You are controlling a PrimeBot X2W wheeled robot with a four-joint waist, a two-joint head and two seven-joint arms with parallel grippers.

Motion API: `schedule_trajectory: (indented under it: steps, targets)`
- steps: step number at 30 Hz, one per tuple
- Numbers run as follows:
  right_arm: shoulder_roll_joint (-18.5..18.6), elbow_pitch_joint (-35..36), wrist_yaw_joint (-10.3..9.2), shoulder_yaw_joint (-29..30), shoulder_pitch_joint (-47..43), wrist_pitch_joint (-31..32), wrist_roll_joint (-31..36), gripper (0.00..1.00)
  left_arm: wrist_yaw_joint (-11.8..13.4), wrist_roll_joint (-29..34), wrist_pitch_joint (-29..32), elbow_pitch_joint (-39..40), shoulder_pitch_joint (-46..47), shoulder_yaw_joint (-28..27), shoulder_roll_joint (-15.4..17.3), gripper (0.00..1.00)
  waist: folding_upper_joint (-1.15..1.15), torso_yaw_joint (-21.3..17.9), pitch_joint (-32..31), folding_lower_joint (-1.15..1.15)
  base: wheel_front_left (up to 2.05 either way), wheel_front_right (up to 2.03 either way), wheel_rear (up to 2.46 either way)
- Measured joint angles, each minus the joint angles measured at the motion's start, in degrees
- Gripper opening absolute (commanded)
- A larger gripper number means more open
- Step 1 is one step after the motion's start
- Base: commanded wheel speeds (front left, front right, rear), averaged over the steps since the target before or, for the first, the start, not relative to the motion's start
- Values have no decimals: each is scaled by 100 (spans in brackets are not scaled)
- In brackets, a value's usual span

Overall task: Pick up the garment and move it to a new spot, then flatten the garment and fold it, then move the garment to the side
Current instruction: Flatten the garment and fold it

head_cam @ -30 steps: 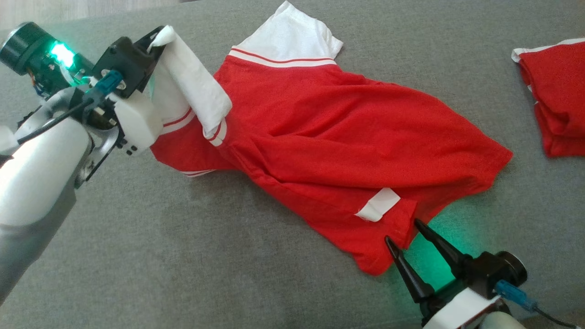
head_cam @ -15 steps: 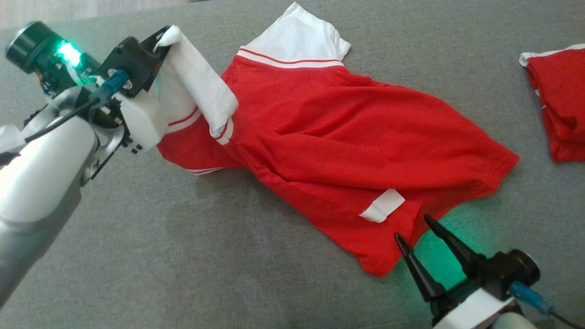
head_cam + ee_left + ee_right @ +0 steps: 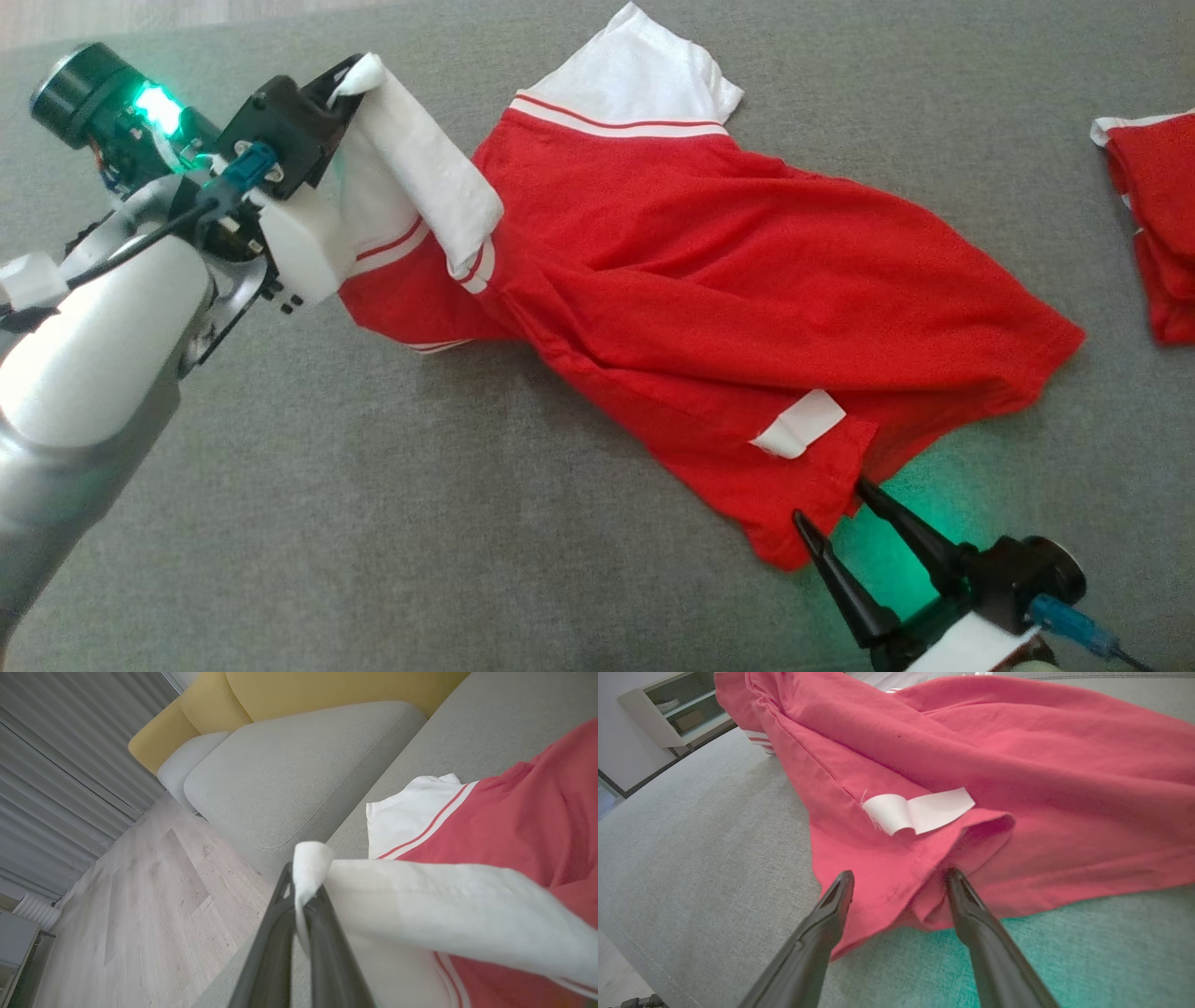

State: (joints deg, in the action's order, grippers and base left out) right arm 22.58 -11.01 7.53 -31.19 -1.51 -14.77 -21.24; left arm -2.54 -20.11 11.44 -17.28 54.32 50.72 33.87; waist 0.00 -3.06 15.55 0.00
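Flattening the garment, by the look of things, with the fold not yet begun. Lies red and rumpled across the grey sofa seat, slanting from upper left to lower right in the head view, creased along the body and doubled under at the hem near the white care label. Pinching one white sleeve in the left claw, clenched on the cuff edge and raised off the seat so that the sleeve drapes back over the shoulder; seen from the left wrist as cloth nipped between closed fingers. Leaves the other white sleeve flat on the far side. Reaching in with the right claw, spread wide and grasping nothing, tips low at the hem corner, with the doubled edge lying between them in the right wrist view. Calls next, most likely, for sliding those open fingers onto the hem, closing on the cloth, then drawing the two claws apart to tauten and spread it. Risks catching only the loose flap, or dragging the whole piece rather than stretching it. Sits well apart from a second red garment at the right edge; best left alone.
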Motion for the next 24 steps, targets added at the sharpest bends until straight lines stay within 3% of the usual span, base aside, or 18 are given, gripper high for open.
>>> schedule_trajectory:
  steps: [7,8,9,10,14,24]
  targets:
    - [16,-29,0,2,88,-1,-32,100,1,-1,-47,-69,0,46,-7,0,0,58,-25,0,0,0,0]
    - [21,-37,0,-3,88,-1,-55,85,1,-2,-49,-77,0,47,-10,0,0,61,-30,0,0,0,0]
    - [27,-47,0,-18,89,-1,-70,58,2,-2,-49,-86,0,51,-11,0,0,62,-32,0,0,0,0]
    - [36,-67,0,-42,90,-1,-92,40,2,-2,-49,-89,1,58,-11,0,0,64,-31,0,0,0,0]
    - [63,-115,0,-82,97,-1,-103,0,2,-10,-49,-90,1,82,-11,0,0,73,-5,0,0,0,0]
    - [27,-54,0,114,222,0,-34,0,58,-60,-111,-97,1,96,9,0,0,14,-28,0,0,0,0]
